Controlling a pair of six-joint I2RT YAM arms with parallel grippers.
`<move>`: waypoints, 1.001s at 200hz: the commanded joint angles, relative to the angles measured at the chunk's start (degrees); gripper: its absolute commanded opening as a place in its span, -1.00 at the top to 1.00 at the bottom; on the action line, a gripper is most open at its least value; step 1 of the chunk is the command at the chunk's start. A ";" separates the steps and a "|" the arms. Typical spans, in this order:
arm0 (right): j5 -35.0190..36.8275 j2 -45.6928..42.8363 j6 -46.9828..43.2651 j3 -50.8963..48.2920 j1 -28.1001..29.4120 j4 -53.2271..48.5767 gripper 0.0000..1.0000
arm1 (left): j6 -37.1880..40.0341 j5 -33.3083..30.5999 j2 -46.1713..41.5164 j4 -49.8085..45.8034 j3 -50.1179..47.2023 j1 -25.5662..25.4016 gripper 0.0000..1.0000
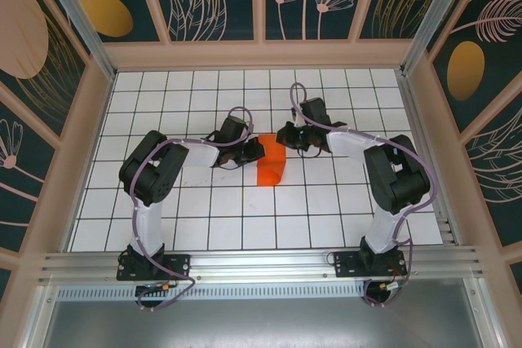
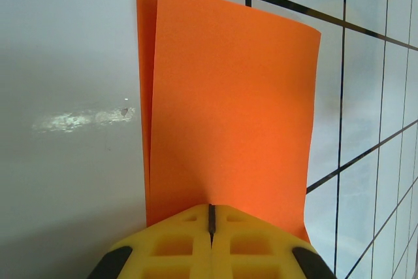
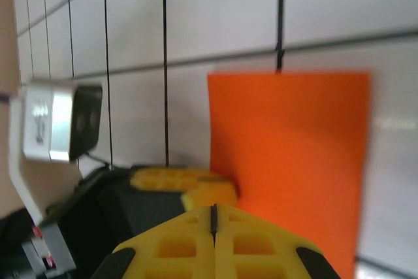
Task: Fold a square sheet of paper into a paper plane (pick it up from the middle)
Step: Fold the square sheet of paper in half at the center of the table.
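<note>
Left arm and right arm, black joints, white links, purple cables, yellow fingers

paper – between left fingers and right fingers, over the table.

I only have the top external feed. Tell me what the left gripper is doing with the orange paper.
Observer: In the left wrist view the left gripper is shut, and the square sheet of paper rises straight from its closed tips, apparently pinched there.
Operator: Report how the sheet is folded.
Observer: It is doubled over. A second layer's edge peeks out beside the front layer, on the left of that view.
Operator: Now the right gripper.
Observer: In the right wrist view the right gripper is shut too, its tips at the sheet's near corner. I cannot tell whether it pinches the paper.
</note>
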 commanded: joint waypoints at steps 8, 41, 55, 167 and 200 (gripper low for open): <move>-1.67 -1.06 3.32 -4.47 1.51 -3.10 0.95 | 0.88 -9.45 7.19 -13.21 -4.43 0.32 1.00; -3.17 -0.02 3.74 -7.22 2.12 -2.81 0.95 | 0.71 -9.27 7.48 -12.57 -4.27 0.26 1.00; -3.09 -0.17 3.73 -8.20 2.09 -2.63 0.95 | 0.70 -9.36 7.56 -12.49 -4.28 0.28 1.00; -2.54 -7.17 0.88 -17.10 1.55 -5.61 0.95 | 0.70 -9.70 7.64 -12.13 -4.60 0.26 1.00; -5.62 -6.97 0.15 -11.90 1.73 -3.15 0.94 | 0.64 -9.53 7.70 -11.96 -4.48 0.30 1.00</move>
